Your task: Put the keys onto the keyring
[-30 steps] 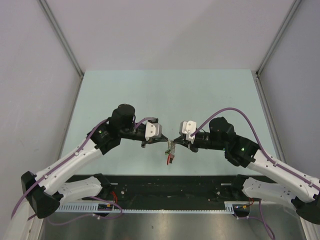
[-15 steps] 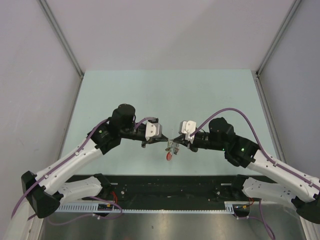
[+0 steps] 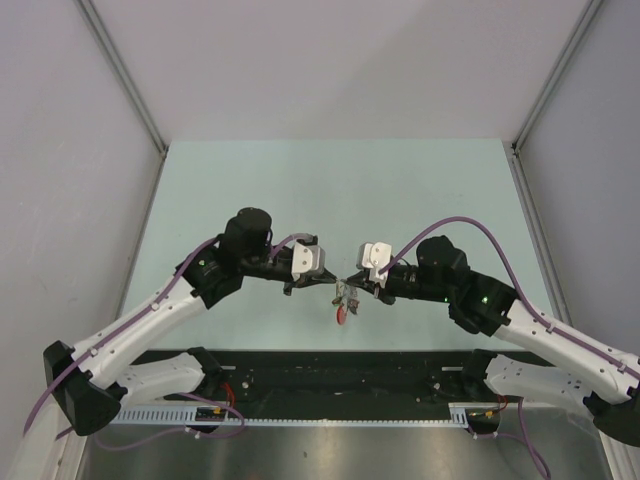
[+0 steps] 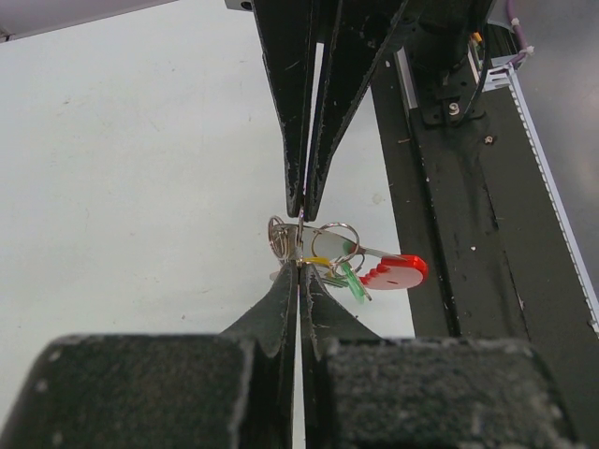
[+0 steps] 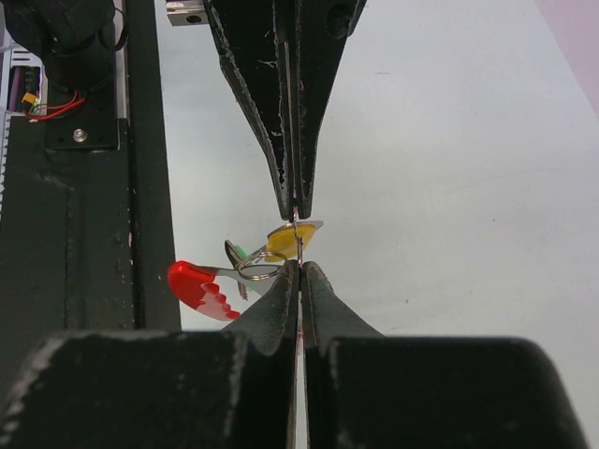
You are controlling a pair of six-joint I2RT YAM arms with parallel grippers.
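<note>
Over a pale green table (image 3: 420, 190) enclosed by grey walls (image 3: 60, 150), with a black rail (image 3: 300, 372) along the near edge, holding the keyring (image 4: 333, 238) near that edge, midway between the two sides. Carrying on its thin wire loops a yellow key (image 5: 281, 239), a green key (image 4: 352, 282) and a red piece (image 4: 398, 271) with a stepped pale edge, all bunched and touching.

Reaching inward from both sides, wrists roughly level, fingertips (image 4: 292, 187) pointing at each other and nearly meeting. Pinching a thin wire of the keyring with the left gripper (image 3: 325, 281), jaws narrowed to a hairline. Pinching the same bunch with the right gripper (image 3: 353, 283), jaws equally narrow.

Showing only a small dark bunch with a red spot in the top view. Resolving the separate loops and the green key in the left wrist view. Exposing the yellow head fully in the right wrist view only.
</note>
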